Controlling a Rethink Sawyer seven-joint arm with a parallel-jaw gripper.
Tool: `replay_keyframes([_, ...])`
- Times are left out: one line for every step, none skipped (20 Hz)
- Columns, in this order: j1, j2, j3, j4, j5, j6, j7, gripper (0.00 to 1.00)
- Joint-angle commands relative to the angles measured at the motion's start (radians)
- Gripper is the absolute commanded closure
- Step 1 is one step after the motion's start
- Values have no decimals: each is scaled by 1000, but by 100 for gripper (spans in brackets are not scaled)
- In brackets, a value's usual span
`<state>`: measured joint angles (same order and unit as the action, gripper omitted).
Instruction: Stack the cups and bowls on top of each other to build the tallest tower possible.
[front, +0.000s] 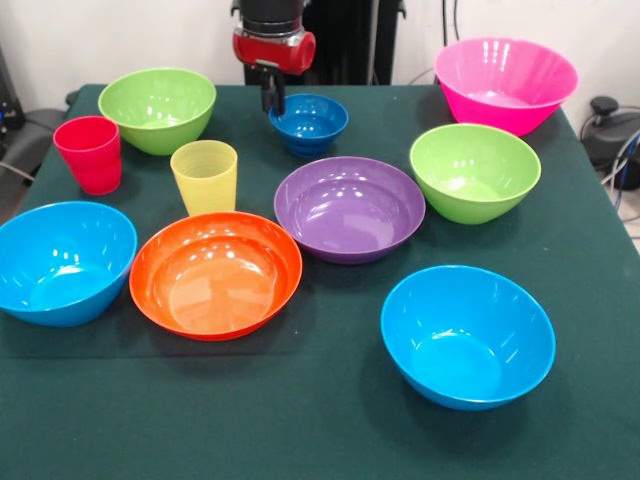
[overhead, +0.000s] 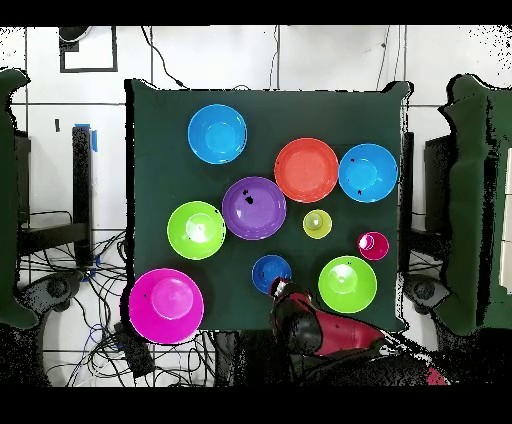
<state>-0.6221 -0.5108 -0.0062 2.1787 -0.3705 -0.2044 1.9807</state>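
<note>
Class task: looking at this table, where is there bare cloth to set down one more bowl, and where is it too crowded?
Free: the table strip along the camera-side edge, left of the light blue bowl and below the orange bowl. Crowded: around the yellow cup, between orange and purple bowl.

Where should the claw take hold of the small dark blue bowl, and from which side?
Grip the small dark blue bowl by its thin rim, coming straight down from above: it sits upright, mouth open. The claw hangs by its rim there.
</note>
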Motion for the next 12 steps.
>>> replay_keyframes([24, 18, 57, -129, -18, 46, 63, 100])
replay_keyframes([25, 18, 56, -129, -18, 44, 63, 100])
replay_keyframes([26, 18, 56, -130, -17, 44, 63, 100])
replay_keyframes([26, 18, 56, -130, -17, 44, 63, 100])
replay_keyframes([27, 18, 55, -130, -17, 44, 63, 100])
replay_keyframes([27, 18, 55, -130, -16, 44, 64, 100])
replay_keyframes([27, 18, 56, -131, -16, 46, 63, 100])
replay_keyframes([27, 17, 56, -131, -16, 45, 63, 100])
replay_keyframes([28, 17, 55, -132, -15, 44, 64, 100])
replay_keyframes([28, 16, 55, -132, -13, 45, 65, 100])
replay_keyframes([27, 15, 58, -133, -11, 49, 65, 100])
replay_keyframes([25, 13, 61, -134, -9, 53, 66, 100])
